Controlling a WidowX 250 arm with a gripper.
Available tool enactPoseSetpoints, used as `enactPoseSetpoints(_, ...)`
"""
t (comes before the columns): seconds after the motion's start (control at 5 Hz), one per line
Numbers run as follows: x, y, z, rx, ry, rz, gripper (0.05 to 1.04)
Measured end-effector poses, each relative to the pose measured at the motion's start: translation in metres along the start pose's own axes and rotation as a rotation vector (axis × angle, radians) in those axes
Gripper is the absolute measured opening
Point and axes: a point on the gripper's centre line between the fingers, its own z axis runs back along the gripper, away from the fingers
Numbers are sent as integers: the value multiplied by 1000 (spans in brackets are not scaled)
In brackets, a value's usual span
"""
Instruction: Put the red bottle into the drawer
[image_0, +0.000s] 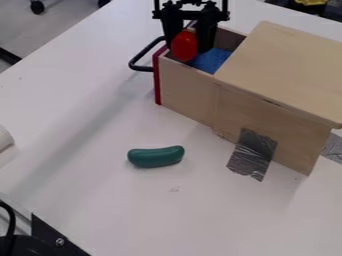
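Gripper (190, 49): the fingers stand partly apart, and seem to grip the bottle.
Red bottle (184, 46): between them, at the mouth of the open drawer (187, 92).
Drawer: placing step, I think; next, lower inside, beside the blue thing (212, 59), then release.

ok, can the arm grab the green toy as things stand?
Probably not: the claw has the red bottle between its fingers, over the open drawer. The green toy itself looks unobstructed.

Robotics lab by its look, robot end effector (189, 49), white table (80, 120), floor casters (37, 7)
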Motion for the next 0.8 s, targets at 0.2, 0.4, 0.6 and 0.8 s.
enactPoseSetpoints(0.2,4,1,1,6,-16,2,646)
enactPoseSetpoints(0.4,13,3,-1,14,-17,8,646)
enactPoseSetpoints(0.6,23,4,-2,21,-22,14,646)
enactPoseSetpoints(0.8,30,6,-4,22,-11,24,645)
